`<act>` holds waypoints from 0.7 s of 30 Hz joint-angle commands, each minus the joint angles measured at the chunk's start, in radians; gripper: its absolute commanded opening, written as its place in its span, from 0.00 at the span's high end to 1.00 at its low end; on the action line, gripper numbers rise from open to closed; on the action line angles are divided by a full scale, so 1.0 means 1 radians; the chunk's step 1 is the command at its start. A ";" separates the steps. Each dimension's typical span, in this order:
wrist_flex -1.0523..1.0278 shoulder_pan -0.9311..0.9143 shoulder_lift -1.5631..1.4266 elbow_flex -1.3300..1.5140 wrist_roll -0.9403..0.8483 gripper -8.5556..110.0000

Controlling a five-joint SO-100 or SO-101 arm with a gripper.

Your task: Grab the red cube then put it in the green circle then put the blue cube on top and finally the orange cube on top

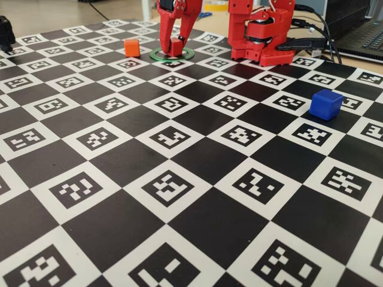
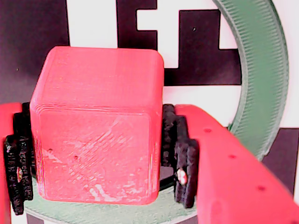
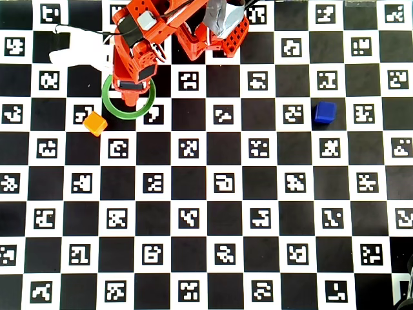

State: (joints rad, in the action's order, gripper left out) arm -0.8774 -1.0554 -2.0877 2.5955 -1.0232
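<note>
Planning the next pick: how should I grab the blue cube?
Judging from the overhead view, come straight down on the blue cube and close on two opposite side faces. It sits flat and alone on the checkered board, slightly rotated to the grid, so turn the wrist to match. The gripper holds the red cube now.

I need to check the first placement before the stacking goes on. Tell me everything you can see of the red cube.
The red cube is a small matte solid with rounded edges and fine layered lines, like printed plastic. It sits upright between the two fingers of the hand, whose black pads press its opposite sides. It is inside the green circle, at or just above the board; contact underneath is hidden. Nothing is on top of it.
</note>
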 commanded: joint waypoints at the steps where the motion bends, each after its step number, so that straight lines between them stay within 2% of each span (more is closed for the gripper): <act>1: 0.000 -0.005 0.002 -0.015 0.006 0.73; 6: -0.014 -0.006 -0.002 -0.023 0.011 0.64; 21: -0.112 -0.009 -0.037 -0.107 0.058 0.50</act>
State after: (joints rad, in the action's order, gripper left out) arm -0.9679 -1.0554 -2.0862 2.5817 -0.9741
